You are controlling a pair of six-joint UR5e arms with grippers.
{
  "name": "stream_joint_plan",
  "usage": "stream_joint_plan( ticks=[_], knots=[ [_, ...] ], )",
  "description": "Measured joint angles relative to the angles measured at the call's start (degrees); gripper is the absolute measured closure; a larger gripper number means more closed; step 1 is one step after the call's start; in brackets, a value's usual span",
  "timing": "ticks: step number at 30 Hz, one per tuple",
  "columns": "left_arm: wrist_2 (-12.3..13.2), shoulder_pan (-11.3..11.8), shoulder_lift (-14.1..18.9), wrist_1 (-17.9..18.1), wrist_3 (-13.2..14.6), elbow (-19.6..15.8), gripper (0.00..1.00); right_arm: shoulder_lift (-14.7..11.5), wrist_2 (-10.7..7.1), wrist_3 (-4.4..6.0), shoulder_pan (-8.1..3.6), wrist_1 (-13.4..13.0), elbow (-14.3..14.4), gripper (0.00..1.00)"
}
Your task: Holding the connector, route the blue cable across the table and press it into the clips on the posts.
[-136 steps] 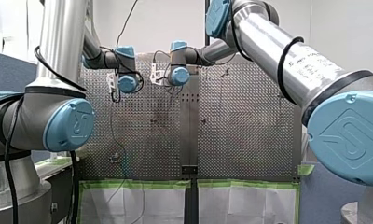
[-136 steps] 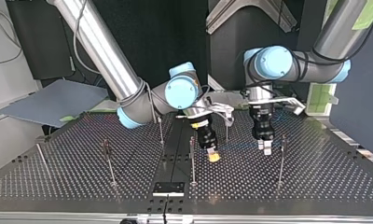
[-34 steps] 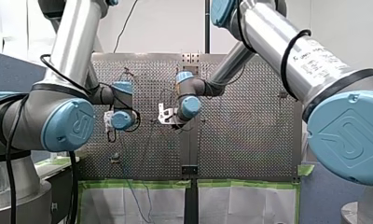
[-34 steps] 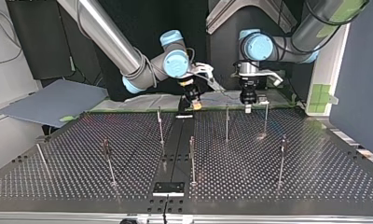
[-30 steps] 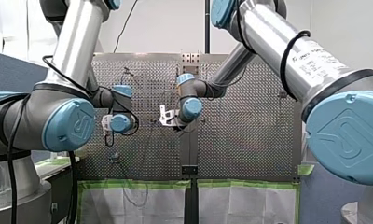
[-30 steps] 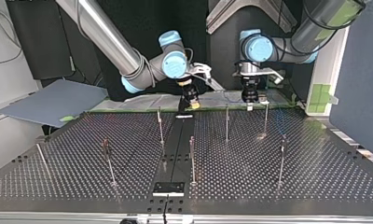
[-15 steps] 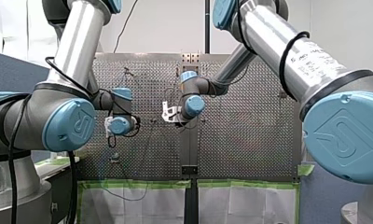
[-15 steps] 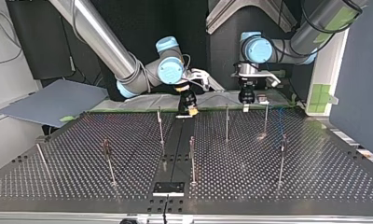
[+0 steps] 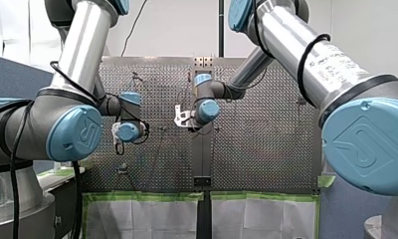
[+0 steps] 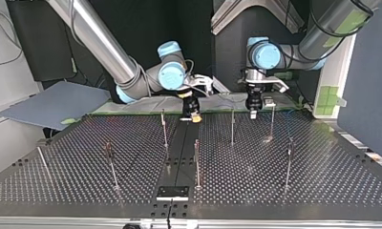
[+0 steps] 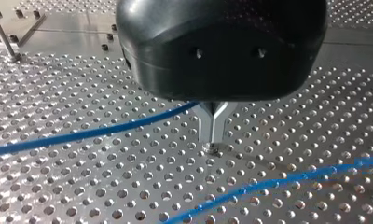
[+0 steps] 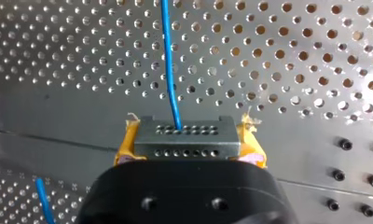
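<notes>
Blue cable (image 12: 168, 70) is leaving the grey connector (image 12: 182, 140), which my right fingers (image 12: 125, 142) are pinching between their yellow pads, one pad at each end of the block. The cable is running straight ahead of them over the perforated worktop (image 12: 292, 56). My left fingers (image 11: 207, 123), bare metal, are pressing together, tips pointing down just above the worktop. One strand of the cable is reaching their root from one side, and I cannot tell whether it is caught there. Another strand is lying on the holes beside them, apart from the tips. In the top view, my right fingers are hanging at the worktop's twelve o'clock edge. My left fingers are hanging at about one o'clock, between two thin posts (image 10: 232, 126). Other posts are standing at the centre, at three and at nine o'clock.
</notes>
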Motion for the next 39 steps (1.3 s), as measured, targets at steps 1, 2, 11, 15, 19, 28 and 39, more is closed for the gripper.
stream_joint_plan(
  ticks=[1,2,11,15,19,28,39],
  knots=[
    [0.0,0.0,-0.1,-0.1,0.0,0.2,0.98,0.0,-0.24,0.15,-0.14,0.0,0.0,1.0],
    [0.1,0.0,-0.4,-0.4,0.0,0.5,0.98,0.0,-0.44,0.27,-0.28,-0.1,0.0,1.0],
    [0.2,-0.2,-3.0,-1.2,0.0,3.1,0.98,0.1,-1.32,0.59,-1.38,-0.9,0.0,1.0],
    [0.3,-0.1,-3.2,-1.5,0.0,4.3,0.98,0.1,-2.48,1.04,-1.79,-2.3,0.0,1.0],
    [0.8,0.0,-3.3,-1.9,-0.4,5.3,0.98,0.2,-3.48,1.6,-2.19,-3.7,0.0,1.0],
    [2.5,0.5,-3.3,-3.4,-2.5,8.6,0.98,0.3,-4.21,2.25,-3.53,-4.5,0.0,1.0],
    [2.7,1.3,-3.3,-4.6,-2.9,9.9,0.98,0.4,-5.05,2.55,-5.09,-4.4,-1.5,1.0]
  ],
)
